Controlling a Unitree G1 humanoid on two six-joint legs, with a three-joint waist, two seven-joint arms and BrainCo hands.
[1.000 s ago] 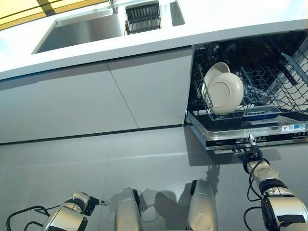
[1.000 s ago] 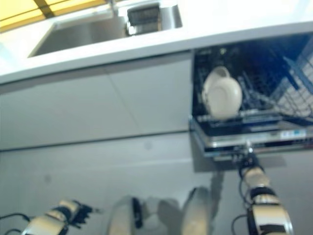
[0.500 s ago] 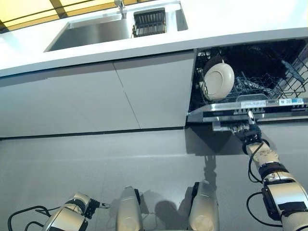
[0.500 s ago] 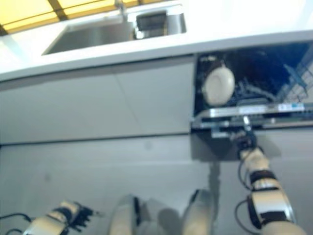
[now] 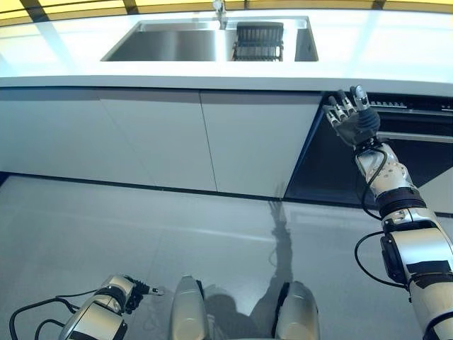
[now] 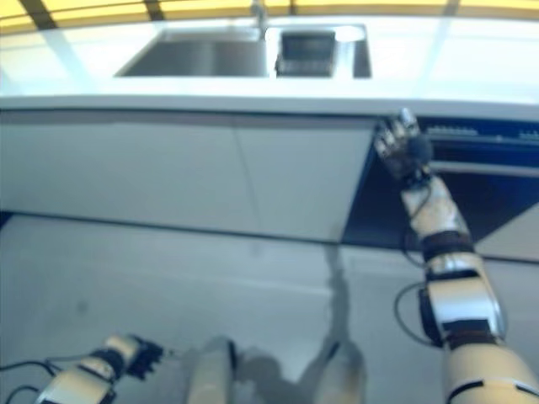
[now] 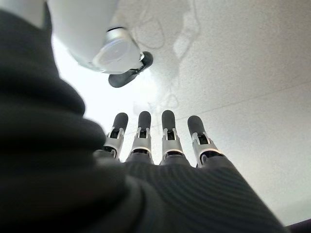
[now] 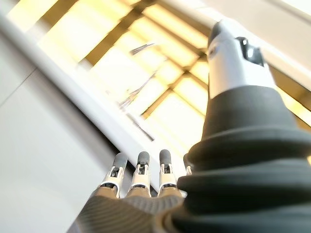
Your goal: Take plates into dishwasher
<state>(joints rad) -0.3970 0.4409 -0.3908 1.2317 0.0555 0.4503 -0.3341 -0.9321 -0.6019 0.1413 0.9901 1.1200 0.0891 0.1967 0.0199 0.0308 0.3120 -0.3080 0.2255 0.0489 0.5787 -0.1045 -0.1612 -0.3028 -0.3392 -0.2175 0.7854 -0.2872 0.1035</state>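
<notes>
A: Stainless sink [image 5: 177, 44] sits at 12 o'clock in the white counter [image 5: 396, 57]. Where are the plates?
B: None visible; the dishwasher [image 5: 403, 142] at 3 o'clock looks closed.
A: Hands?
B: Right hand [image 5: 352, 119] is raised by the dishwasher's top edge, fingers straight, holding nothing. Left hand [image 7: 160, 145] hangs at 7 o'clock above the floor [image 5: 141, 227], fingers straight.

Bright daylight glares off my white countertop [image 5: 396, 49] and washes out its far edge. My right eye view is soft and blurred. A faint shadow streaks the glossy floor [image 5: 85, 227].
</notes>
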